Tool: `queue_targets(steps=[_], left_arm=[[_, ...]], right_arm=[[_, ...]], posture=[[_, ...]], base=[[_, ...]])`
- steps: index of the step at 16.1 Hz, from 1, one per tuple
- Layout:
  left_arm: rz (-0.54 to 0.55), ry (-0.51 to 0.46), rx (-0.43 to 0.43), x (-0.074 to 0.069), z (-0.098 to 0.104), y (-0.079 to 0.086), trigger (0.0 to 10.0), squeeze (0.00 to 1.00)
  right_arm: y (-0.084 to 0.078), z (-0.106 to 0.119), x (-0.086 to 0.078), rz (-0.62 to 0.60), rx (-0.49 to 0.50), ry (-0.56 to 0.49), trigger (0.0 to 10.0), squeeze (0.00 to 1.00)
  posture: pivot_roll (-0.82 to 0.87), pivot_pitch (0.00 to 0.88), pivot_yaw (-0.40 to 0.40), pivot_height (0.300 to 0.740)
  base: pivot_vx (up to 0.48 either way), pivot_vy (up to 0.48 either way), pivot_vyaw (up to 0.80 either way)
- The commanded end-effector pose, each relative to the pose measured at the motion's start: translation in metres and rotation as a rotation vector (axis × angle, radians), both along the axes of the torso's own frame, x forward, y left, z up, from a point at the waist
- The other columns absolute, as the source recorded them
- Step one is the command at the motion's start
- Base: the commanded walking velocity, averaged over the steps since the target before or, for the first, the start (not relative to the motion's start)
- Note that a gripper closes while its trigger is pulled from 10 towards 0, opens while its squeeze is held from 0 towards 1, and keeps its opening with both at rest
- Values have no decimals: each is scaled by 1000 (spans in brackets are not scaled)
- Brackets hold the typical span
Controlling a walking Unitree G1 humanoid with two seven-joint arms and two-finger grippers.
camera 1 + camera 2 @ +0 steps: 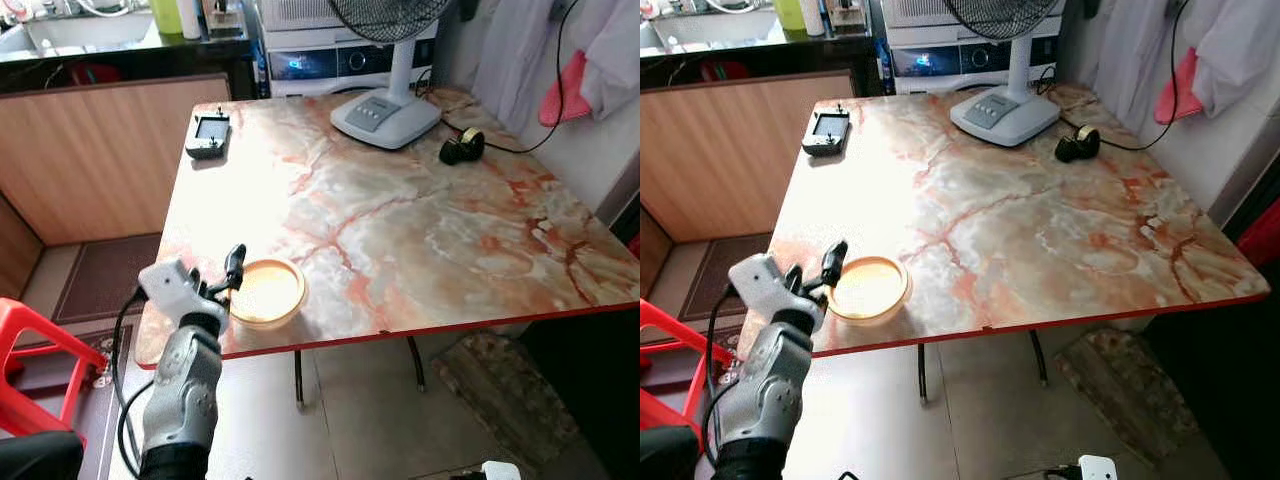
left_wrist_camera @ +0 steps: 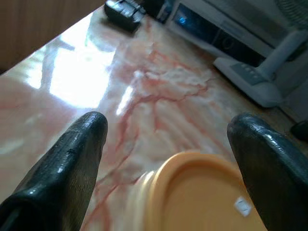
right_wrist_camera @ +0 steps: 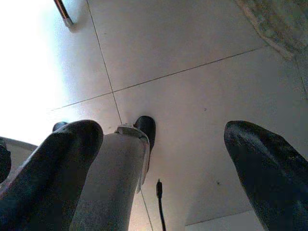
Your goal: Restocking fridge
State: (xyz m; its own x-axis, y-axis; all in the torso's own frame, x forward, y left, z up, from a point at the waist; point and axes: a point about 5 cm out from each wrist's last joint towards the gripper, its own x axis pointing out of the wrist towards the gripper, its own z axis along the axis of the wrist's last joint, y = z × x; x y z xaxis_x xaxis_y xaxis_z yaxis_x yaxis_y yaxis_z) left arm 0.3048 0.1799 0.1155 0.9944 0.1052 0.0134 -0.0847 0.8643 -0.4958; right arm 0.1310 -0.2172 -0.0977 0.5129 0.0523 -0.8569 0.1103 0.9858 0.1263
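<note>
A round shallow container with an orange lid (image 1: 266, 292) sits on the marble-patterned table (image 1: 420, 230), close to its near left edge. My left gripper (image 1: 226, 277) is at the container's left side, just above the table edge. In the left wrist view its two black fingers (image 2: 72, 163) stand wide apart with the lid (image 2: 202, 192) low between them; it is open and holds nothing. My right gripper (image 3: 163, 144) hangs low, pointing at the tiled floor, fingers (image 3: 269, 168) spread and open.
A white fan base (image 1: 385, 115) stands at the table's far side, with a black roll (image 1: 462, 147) and cord beside it. A small grey device (image 1: 209, 135) lies at the far left corner. A red plastic stool (image 1: 35, 365) is left of me. Wooden panelling runs behind.
</note>
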Motion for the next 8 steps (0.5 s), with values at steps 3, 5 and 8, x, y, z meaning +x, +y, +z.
queue_targets(steps=[3, 5, 8], left_arm=[[-18, 54, -33, -3, -9, 2, 10000, 0], [-13, 75, -50, -1, -16, 5, 10000, 0], [-47, 93, -64, 1, -21, 5, 10000, 0]], right_arm=[[-2, 0, -2, 18, -6, 8, 10000, 0], [-2, 0, -1, 44, -11, 7, 10000, 0], [-2, 0, -1, 34, -10, 4, 10000, 0]], posture=[[120, 43, -17, 740], [115, 41, -18, 740], [107, 45, -20, 740]], base=[[0, 0, 0], [0, 0, 0], [0, 0, 0]])
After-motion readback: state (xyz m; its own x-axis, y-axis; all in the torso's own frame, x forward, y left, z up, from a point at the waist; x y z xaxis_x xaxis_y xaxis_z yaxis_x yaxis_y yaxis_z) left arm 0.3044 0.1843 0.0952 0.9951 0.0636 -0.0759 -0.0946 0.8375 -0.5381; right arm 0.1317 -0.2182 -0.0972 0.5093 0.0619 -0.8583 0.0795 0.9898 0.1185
